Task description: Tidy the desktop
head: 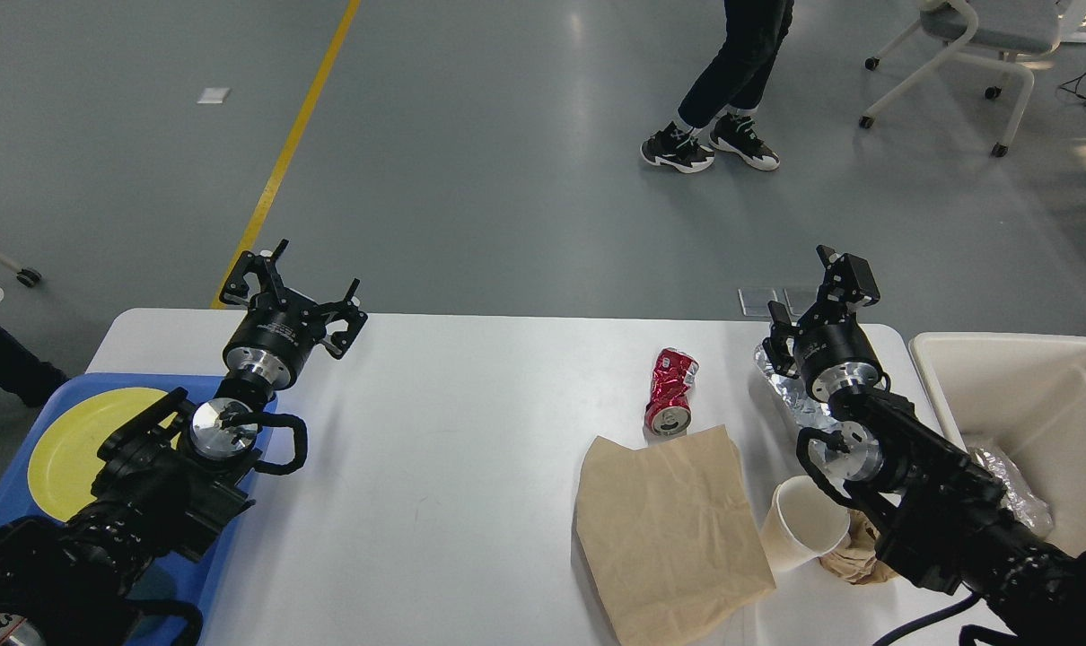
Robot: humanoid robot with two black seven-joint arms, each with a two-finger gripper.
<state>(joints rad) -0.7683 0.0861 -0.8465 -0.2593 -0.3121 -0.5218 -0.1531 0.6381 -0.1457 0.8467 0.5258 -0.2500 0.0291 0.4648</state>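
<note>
My desk (435,467) is only partly tidied, I judge. A yellow plate (76,440) already sits in the blue tray (229,556) at my left, and crumpled foil (1010,484) lies in the white bin (1010,359) at my right. Still out on the desk are a crushed red can (670,391), a brown paper bag (673,529), a paper cup (803,529) on its side, wadded brown paper (857,556) and a foil tray (790,399). My left gripper (292,285) hangs released and empty over the far edge. My right gripper (817,301) hovers above the foil tray, also empty, its fingers apart.
</note>
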